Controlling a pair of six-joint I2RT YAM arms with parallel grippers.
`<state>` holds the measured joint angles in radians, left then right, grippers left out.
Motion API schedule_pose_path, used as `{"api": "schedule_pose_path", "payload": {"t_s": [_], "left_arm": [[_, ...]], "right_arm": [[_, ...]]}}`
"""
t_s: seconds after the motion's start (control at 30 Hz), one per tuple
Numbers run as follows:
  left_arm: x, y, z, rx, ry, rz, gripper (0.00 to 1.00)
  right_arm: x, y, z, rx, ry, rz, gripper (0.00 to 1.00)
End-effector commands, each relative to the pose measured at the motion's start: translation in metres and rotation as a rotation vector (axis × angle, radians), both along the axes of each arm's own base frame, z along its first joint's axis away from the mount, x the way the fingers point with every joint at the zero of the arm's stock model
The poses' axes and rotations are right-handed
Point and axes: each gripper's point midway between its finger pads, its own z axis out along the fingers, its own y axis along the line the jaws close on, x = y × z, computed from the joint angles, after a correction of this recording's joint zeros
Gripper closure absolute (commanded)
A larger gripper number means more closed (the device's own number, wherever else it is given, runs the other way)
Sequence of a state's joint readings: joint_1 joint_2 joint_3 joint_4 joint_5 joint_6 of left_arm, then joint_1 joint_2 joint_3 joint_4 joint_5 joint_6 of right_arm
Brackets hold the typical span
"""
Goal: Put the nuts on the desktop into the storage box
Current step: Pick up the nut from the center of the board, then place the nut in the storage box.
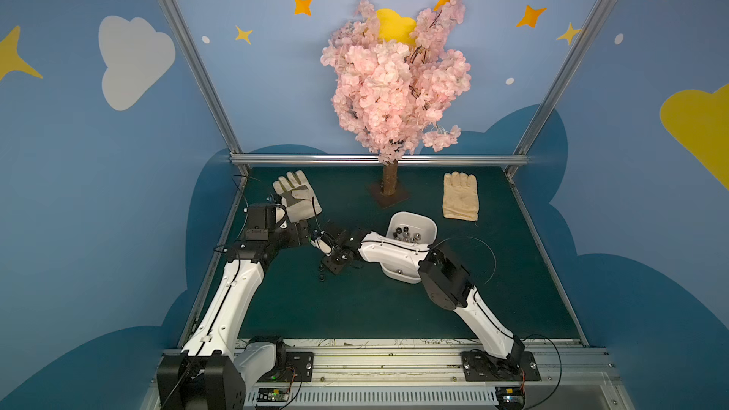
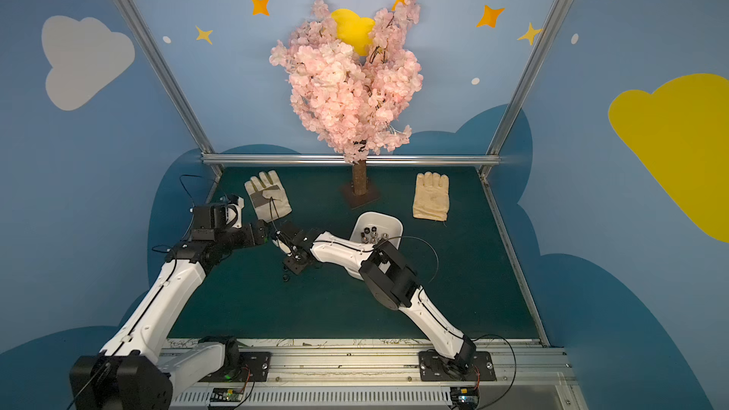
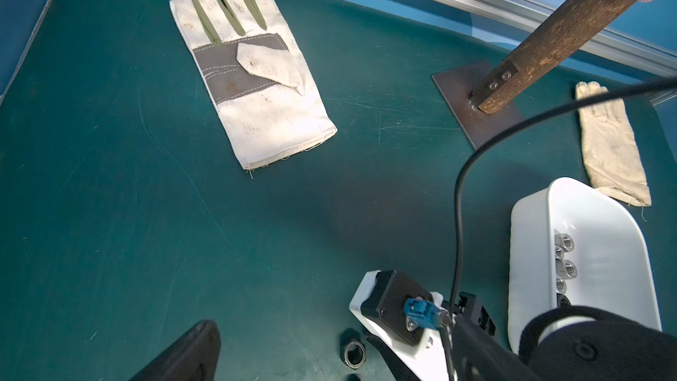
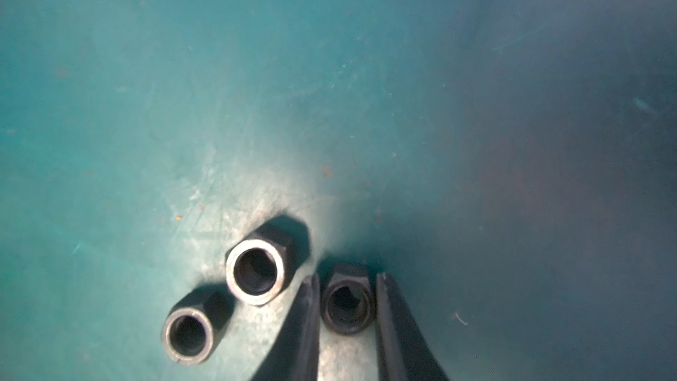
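My right gripper (image 4: 346, 275) clamped a dull black nut (image 4: 348, 306), hexagonal and round-holed, with two silver-rimmed nuts (image 4: 255, 272) just beside it.

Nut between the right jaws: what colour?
That nut is black, unlike the two silver-rimmed nuts beside it. Clearest in the right wrist view.

Pink blossom tree (image 1: 394, 84) and two work gloves before blue walls (image 1: 276, 92) painted with clouds and stars

The tree's brown trunk (image 1: 390, 179) stands on a dark flat base plate (image 3: 458, 104). Seen from that plate in both top views, the white glove with a grey palm patch (image 1: 294, 195) lies flat at nine o'clock and the cream knitted glove (image 1: 460, 195) at three o'clock.
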<state>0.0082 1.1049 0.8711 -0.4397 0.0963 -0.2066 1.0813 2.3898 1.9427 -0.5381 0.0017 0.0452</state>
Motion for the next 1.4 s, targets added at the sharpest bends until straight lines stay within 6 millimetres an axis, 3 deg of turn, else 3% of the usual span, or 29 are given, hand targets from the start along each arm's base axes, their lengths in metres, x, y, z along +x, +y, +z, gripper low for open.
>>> {"api": "schedule_pose_path", "payload": {"t_s": [0.0, 0.1, 0.27, 0.37, 0.47, 0.63, 0.83, 1.1, 1.37], "left_arm": [[-0.001, 0.001, 0.004, 0.009, -0.017, -0.001, 0.0], [-0.001, 0.0, 0.004, 0.007, -0.019, -0.003, 0.0], [0.0, -0.001, 0.003, 0.0, -0.016, -0.005, 0.0], [-0.001, -0.002, 0.003, 0.002, -0.015, -0.007, 0.0], [0.0, -0.002, 0.003, -0.001, -0.017, -0.007, 0.0], [0.0, -0.003, 0.003, -0.006, -0.014, -0.011, 0.0], [0.001, -0.004, 0.001, -0.009, -0.009, -0.014, 0.0], [0.001, -0.003, 0.0, -0.007, -0.004, -0.012, 0.0], [0.0, -0.003, -0.001, -0.004, -0.001, -0.013, 0.0]], "right_arm": [[-0.01, -0.009, -0.01, -0.039, 0.016, 0.008, 0.83], [-0.002, -0.017, 0.014, 0.01, 0.003, -0.036, 0.84], [0.023, -0.04, 0.079, 0.145, -0.002, -0.149, 0.83], [0.043, -0.07, 0.115, 0.193, -0.034, -0.226, 0.83], [0.063, -0.113, 0.129, 0.166, -0.074, -0.313, 0.82], [0.089, -0.196, 0.111, 0.051, -0.088, -0.469, 0.82], [0.104, -0.268, 0.079, -0.045, -0.04, -0.632, 0.82], [0.124, -0.305, 0.045, -0.136, -0.003, -0.719, 0.82], [0.151, -0.309, 0.029, -0.181, -0.019, -0.726, 0.81]]}}
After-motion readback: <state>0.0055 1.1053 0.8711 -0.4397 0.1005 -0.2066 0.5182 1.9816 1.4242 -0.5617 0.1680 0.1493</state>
